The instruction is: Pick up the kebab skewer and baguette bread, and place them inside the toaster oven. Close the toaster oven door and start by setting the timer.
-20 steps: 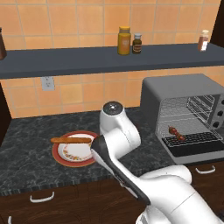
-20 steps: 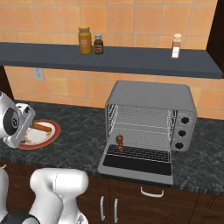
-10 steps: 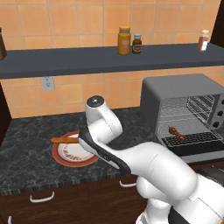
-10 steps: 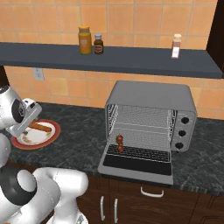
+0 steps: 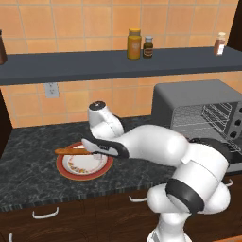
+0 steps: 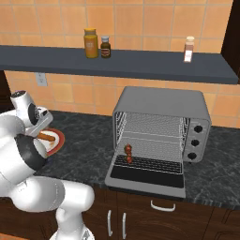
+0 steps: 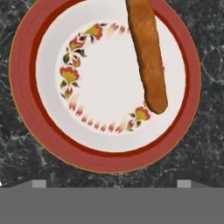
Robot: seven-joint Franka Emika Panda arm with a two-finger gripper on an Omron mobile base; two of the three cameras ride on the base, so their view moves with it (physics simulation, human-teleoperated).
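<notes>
Red-rimmed floral plate (image 7: 39, 127) on dark counter (image 5: 28, 175).

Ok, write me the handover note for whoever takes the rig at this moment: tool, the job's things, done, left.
Tool: open, empty, over the plate.
Baguette bread: lying on the plate.
Kebab skewer: already in the toaster oven, on the lower rack.
Toaster oven door: dropped open.
Done: skewer loaded.
Left: grasp the baguette, place it in the oven, shut the door, set the timer.

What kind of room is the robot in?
It looks like a kitchen. There is a dark stone counter with cabinet doors below, a grey toaster oven with its door dropped open, a flowered plate with a baguette on it, and jars on a wall shelf.
</notes>
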